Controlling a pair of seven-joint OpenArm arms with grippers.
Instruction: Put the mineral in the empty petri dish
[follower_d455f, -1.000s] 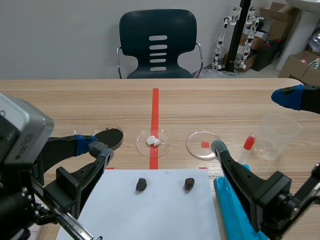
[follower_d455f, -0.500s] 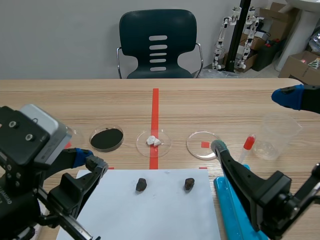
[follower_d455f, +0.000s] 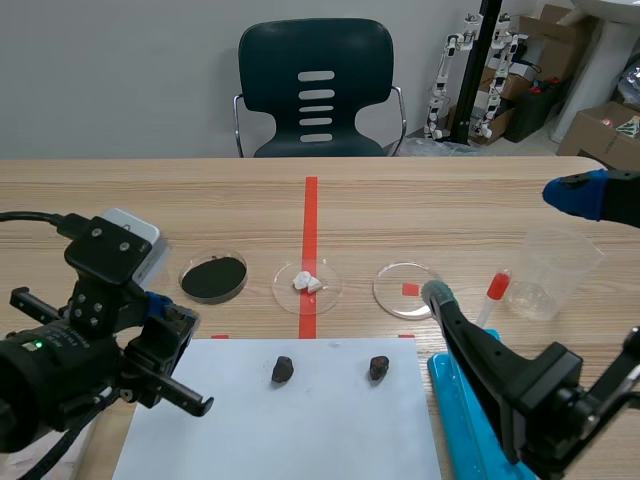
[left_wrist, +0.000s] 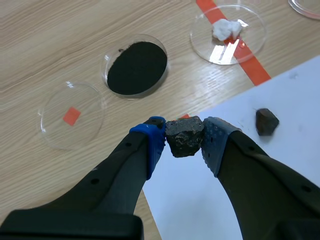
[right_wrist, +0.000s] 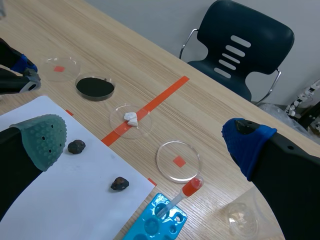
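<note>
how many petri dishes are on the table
4, in a row: an empty dish at the left end, then the black powder dish, the white-chunk dish on the tape line, and a second empty dish near the pipette.

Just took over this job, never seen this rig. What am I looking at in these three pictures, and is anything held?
Two black robot arms work at a wooden table. The wide picture looks out from between them; the other two come from a camera on each wrist. The left arm's fingers are pinching a dark mineral. The right arm's fingers are open, holding nothing. On the table: a white sheet with two more dark stones, a dish of black powder, a dish with a white lump, and two empty dishes.
</note>
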